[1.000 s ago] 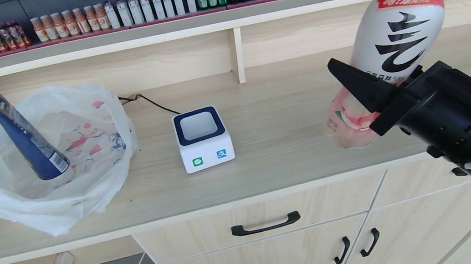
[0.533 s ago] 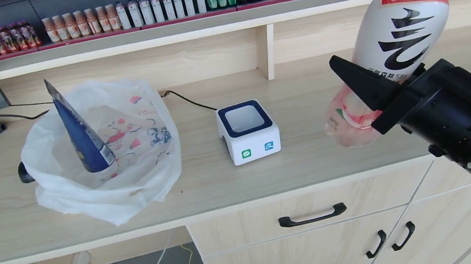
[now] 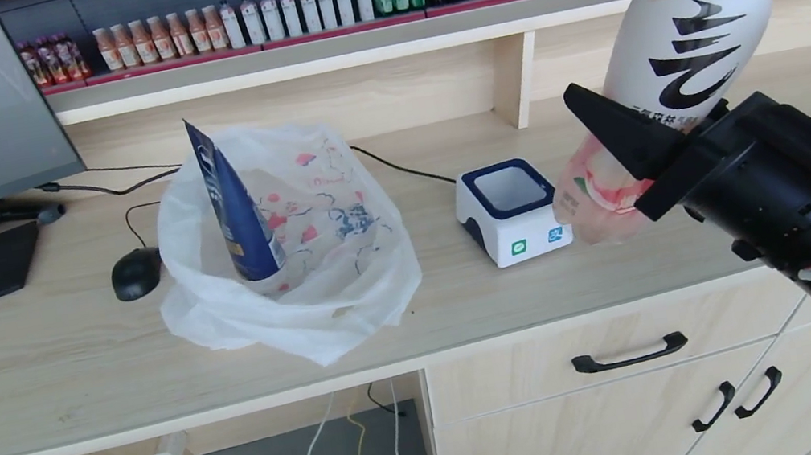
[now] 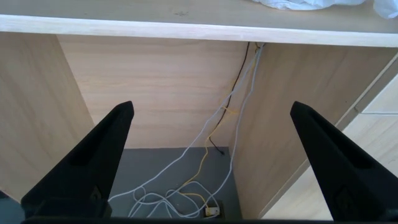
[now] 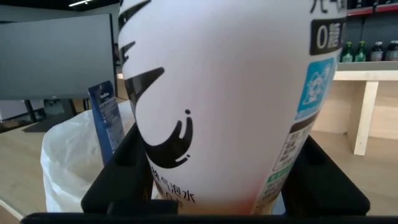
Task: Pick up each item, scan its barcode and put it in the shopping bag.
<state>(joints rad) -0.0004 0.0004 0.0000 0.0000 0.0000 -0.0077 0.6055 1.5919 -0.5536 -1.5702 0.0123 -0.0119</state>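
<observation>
The counter is matt pale wood grain, the shopping bag thin crinkled plastic, the drink bottle glossy plastic.

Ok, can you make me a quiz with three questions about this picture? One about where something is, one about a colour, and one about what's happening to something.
1. Where is the tube?
A in the bag
B on the back shelf
C by the mouse

2. What colour is the top rim of the scanner?
A red
B dark blue
C green

3. What is happening to the bottle?
A it lies flat
B it sits in the bag
C it is gripped in the right jaws

Answers:
1 A: the tube stands inside the bag, its top poking out.
2 B: a dark blue frame rings the scanner's window.
3 C: the right jaws clamp the bottle's lower half and hold it in the air.
</observation>
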